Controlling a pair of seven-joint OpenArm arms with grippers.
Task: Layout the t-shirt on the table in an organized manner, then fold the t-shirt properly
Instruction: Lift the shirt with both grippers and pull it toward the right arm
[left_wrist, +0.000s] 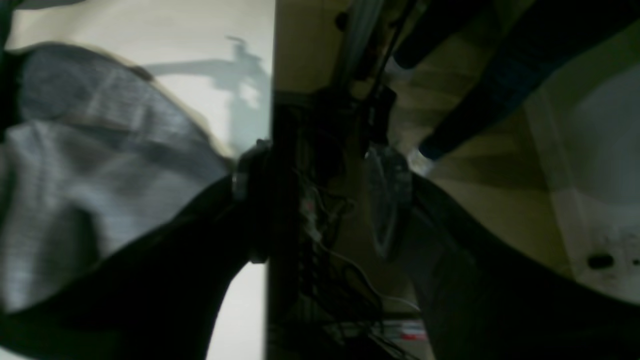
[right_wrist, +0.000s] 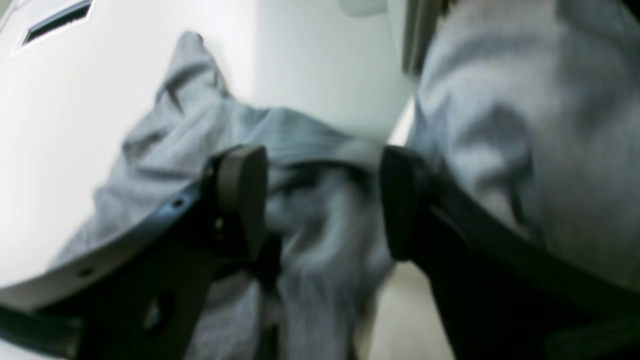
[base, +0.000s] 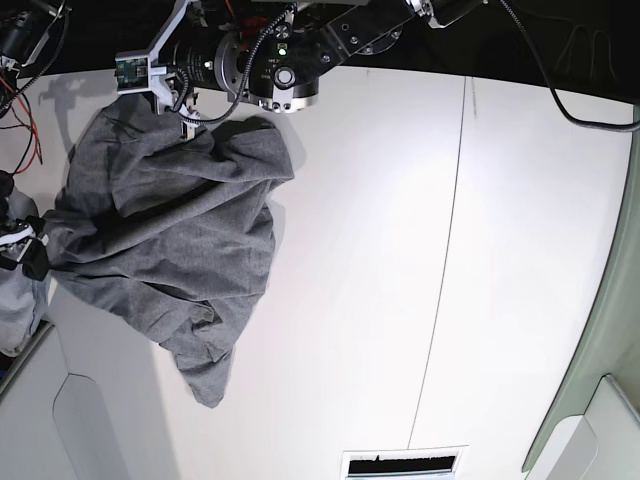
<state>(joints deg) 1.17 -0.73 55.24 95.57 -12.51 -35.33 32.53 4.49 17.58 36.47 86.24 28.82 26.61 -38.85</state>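
Observation:
The heather-grey t-shirt (base: 170, 230) lies crumpled at the left end of the white table (base: 380, 250), with one point trailing toward the front. My left gripper (base: 165, 95) hangs over the shirt's far corner at the table's back edge. In the left wrist view this gripper (left_wrist: 325, 175) stands open, with the t-shirt (left_wrist: 75, 150) to the left of its jaws and nothing between them. My right gripper (base: 25, 255) is at the shirt's left corner. It is also open in its wrist view (right_wrist: 322, 200), and blurred folds of the t-shirt (right_wrist: 200, 140) lie under and between its pads (right_wrist: 240, 200).
A paler cloth bundle (base: 12, 305) hangs off the table's left edge, close beside the right gripper (right_wrist: 525, 150). A dark slot (base: 400, 465) sits near the front edge and a thin seam (base: 445, 270) crosses the top. Cables (base: 20, 90) and clutter (left_wrist: 325, 225) lie past the back edge.

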